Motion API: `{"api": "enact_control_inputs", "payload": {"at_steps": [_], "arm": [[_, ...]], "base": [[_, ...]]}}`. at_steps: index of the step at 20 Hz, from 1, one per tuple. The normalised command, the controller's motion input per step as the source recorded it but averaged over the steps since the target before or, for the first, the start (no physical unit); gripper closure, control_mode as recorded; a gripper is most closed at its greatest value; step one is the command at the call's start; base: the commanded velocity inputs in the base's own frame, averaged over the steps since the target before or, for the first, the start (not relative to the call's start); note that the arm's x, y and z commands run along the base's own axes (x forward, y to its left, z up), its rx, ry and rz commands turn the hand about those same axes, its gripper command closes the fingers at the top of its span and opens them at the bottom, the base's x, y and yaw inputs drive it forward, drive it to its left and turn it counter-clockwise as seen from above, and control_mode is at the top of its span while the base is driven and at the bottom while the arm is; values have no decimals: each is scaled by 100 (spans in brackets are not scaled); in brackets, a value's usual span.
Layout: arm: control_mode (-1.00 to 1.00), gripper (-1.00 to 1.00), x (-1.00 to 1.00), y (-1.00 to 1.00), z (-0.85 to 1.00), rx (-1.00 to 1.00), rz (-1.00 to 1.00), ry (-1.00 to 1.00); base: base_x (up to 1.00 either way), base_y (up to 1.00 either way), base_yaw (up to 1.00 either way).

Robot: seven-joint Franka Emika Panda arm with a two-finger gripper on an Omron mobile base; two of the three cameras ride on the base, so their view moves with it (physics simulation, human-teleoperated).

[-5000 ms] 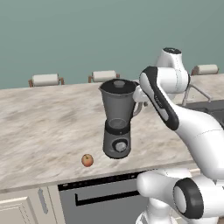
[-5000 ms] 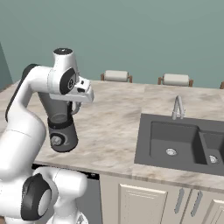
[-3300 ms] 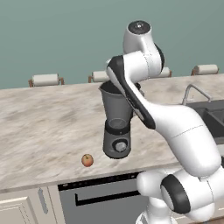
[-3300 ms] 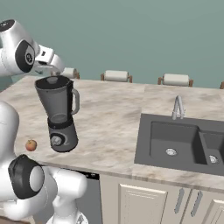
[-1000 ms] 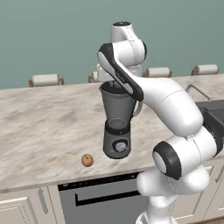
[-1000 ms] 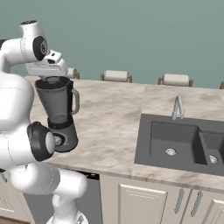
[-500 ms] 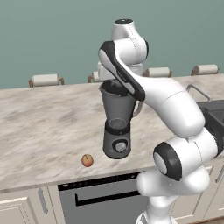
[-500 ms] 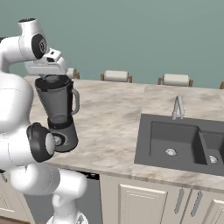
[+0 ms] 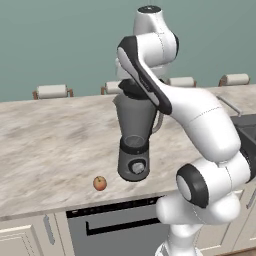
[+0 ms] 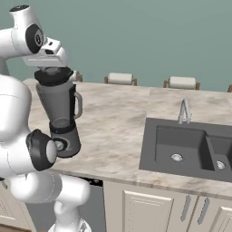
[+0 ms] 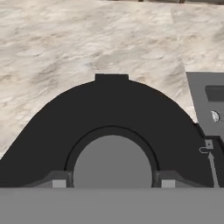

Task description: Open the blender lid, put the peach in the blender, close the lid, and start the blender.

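Observation:
The grey blender (image 9: 134,125) stands on the marble counter with its smoky jar upright and its dial facing the front edge. The dark blender lid (image 10: 54,75) hangs just above the jar. In the hand view, the blender lid (image 11: 109,109) lies right under the hand, and its grey knob (image 11: 113,162) sits between the two fingertips (image 11: 59,183). My gripper (image 10: 53,68) hangs straight above the jar, shut on the lid's knob. The small orange-red peach (image 9: 100,183) rests on the counter to the left of the blender's base, near the front edge.
A dark double sink (image 10: 181,145) with a faucet (image 10: 183,111) lies to the blender's right. Several chair backs (image 9: 52,91) line the counter's far side. Bare marble (image 9: 55,135) spreads to the left of the blender. A dishwasher front (image 9: 115,225) is below the counter edge.
The jaws have narrowed onto the lid's knob. The arm has swung over the jar, and the blender and the peach stay where they were.

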Motion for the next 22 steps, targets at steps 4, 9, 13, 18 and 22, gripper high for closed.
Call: {"api": "enact_control_inputs", "payload": {"at_steps": [4, 9, 13, 18, 22], "arm": [[-100, 100, -4, -28, 66, -4, 0, -16], [-100, 100, -26, -71, 21, 0, -1, -12], [-100, 100, -45, -100, -41, 8, -3, -1], [-100, 100, -39, -100, -77, 13, -5, 2], [-100, 100, -24, -100, -100, 11, -5, 9]], "base": [[0, 0, 0], [0, 0, 0], [0, 0, 0], [0, 0, 0], [0, 0, 0]]}}
